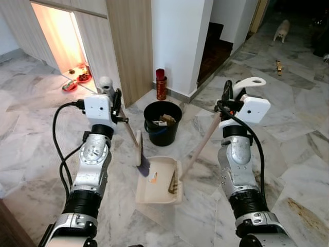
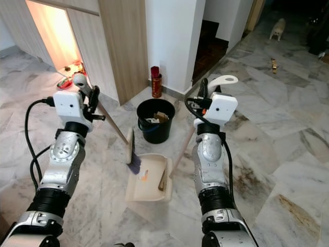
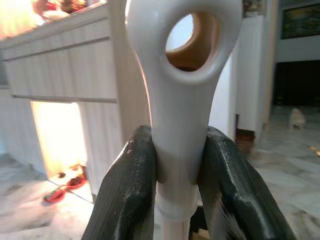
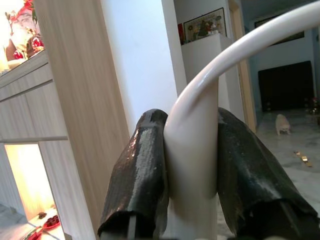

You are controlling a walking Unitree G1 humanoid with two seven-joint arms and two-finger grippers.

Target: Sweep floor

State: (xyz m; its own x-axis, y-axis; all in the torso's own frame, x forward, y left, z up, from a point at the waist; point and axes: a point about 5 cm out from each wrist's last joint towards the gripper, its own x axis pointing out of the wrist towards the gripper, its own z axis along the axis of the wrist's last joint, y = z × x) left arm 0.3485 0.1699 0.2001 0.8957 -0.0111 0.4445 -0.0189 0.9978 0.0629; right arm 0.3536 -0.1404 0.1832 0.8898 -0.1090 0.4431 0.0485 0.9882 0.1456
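My left gripper (image 1: 116, 104) is shut on the white top of a broom handle (image 3: 182, 75), just under its hanging hole. The wooden shaft slants down to the broom head (image 1: 139, 148), whose purple bristles rest at the lip of a cream dustpan (image 1: 157, 188) on the marble floor between my arms. An orange scrap (image 1: 152, 178) lies in the pan. My right gripper (image 1: 227, 95) is shut on the dustpan's long handle (image 1: 204, 143), below its white loop end (image 1: 251, 82). In the right wrist view the fingers (image 4: 142, 170) clamp that white handle.
A black bucket (image 1: 163, 135) holding trash stands just beyond the dustpan, with a red canister (image 1: 161, 84) behind it at the wall corner. A wooden cabinet (image 1: 131, 41) with a lit niche is at the left. Stairs (image 1: 215, 50) lie behind; a small pale animal (image 1: 281, 30) is far right.
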